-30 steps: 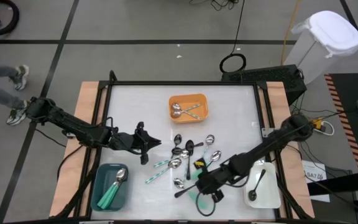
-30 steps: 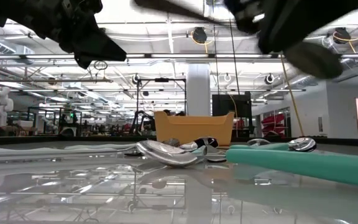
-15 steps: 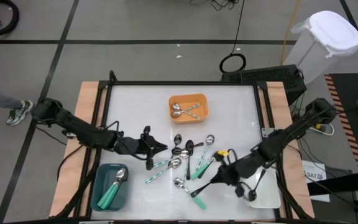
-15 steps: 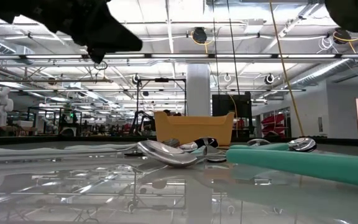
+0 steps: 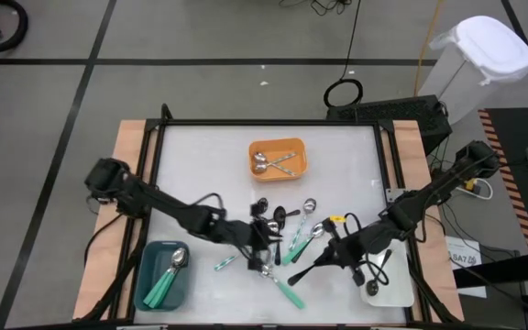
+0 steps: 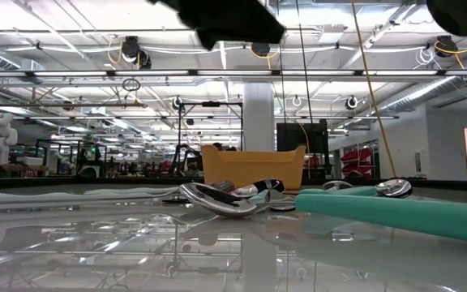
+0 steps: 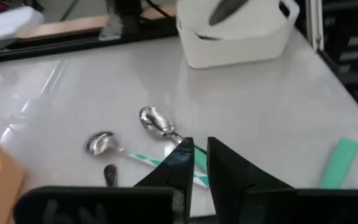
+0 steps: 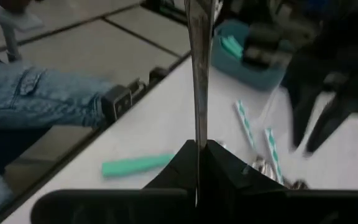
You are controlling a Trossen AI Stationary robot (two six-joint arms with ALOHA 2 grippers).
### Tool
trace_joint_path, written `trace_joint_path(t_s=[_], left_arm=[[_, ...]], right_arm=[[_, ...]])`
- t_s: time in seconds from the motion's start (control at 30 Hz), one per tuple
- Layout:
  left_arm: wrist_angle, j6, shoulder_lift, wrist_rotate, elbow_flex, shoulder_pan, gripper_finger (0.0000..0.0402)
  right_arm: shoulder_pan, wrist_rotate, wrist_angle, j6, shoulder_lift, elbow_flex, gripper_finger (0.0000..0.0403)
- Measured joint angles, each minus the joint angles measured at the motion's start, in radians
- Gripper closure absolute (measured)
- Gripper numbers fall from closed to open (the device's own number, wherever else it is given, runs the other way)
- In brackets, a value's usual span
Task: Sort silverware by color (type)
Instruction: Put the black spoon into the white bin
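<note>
High view shows the white table [image 5: 200, 156] with three trays: an orange rectangular tray [image 5: 279, 158] at the far middle holding shiny silver spoons, a teal rectangular tray [image 5: 163, 276] at the near left holding teal-handled spoons, and a white rectangular tray [image 5: 394, 280] at the near right. Between them lies the loose pile of small spoons [image 5: 287, 229], black, silver and teal-handled, several touching.

The right gripper [image 8: 197, 155] is clamped on a slim dark spoon [image 8: 197, 68] by its handle, hanging beside the white tray's left edge. To finish this step well, I judge it should carry the spoon fully over the tray's rim before letting go, keeping the long handle clear of the wall.

The left gripper [image 7: 199, 165], fingers only a narrow slit apart and holding nothing I can see, hovers over the pile's left side. It should probably pick an isolated spoon, and stay clear of the right arm.
</note>
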Motion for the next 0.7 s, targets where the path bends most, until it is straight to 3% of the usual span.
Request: trace_joint_path(t_s=[0.2,0.33,0.6,0.7], left_arm=[[-0.251,0.058,0.162,-0.03,0.305,-0.031,0.0322],[-0.308,0.07,0.217,-0.065,0.441,-0.052,0.0319],[-0.276,0.135,0.235,-0.073,0.477,-0.07,0.0318],[-0.194,0.165,0.258,-0.073,0.467,-0.059,0.0318]], right_arm=[[0.0,-0.069,0.075,-0.044,0.0,0.0,0.0389],[0.006,-0.118,0.089,-0.059,0.0,0.0,0.0388],[0.037,-0.137,0.129,-0.094,-0.018,0.0,0.0387],[0.05,-0.157,0.171,-0.127,-0.018,0.0,0.0387]])
